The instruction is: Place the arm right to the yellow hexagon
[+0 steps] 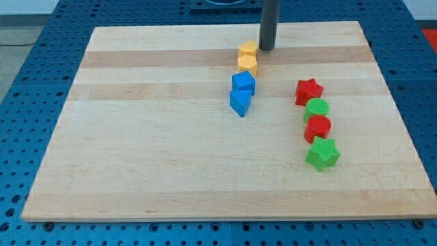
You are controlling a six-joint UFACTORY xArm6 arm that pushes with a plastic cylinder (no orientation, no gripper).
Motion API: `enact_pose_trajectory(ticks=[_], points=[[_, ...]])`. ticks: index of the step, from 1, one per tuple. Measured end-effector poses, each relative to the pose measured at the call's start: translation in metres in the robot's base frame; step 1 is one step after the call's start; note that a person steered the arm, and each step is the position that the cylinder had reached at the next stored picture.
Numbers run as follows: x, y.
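Observation:
Two yellow blocks stand near the view's top centre of the wooden board [171, 137]. The upper one [248, 50] is of unclear shape; the lower yellow block [247, 65] touches it from below and looks like the yellow hexagon. My tip [266, 48] is the lower end of the dark rod and sits just to the view's right of the upper yellow block, very close to it, touching or nearly so.
A blue block [243, 83] and a blue wedge-like block [240, 103] lie below the yellow pair. At the view's right a column holds a red star [308, 91], a green cylinder [317, 109], a red cylinder [318, 127] and a green star [323, 154].

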State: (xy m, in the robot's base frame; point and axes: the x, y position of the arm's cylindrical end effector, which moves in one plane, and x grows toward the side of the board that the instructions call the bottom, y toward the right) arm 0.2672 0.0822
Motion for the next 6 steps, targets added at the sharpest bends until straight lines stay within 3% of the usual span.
enact_pose_trajectory(ticks=[6], points=[[0.0114, 0.0]])
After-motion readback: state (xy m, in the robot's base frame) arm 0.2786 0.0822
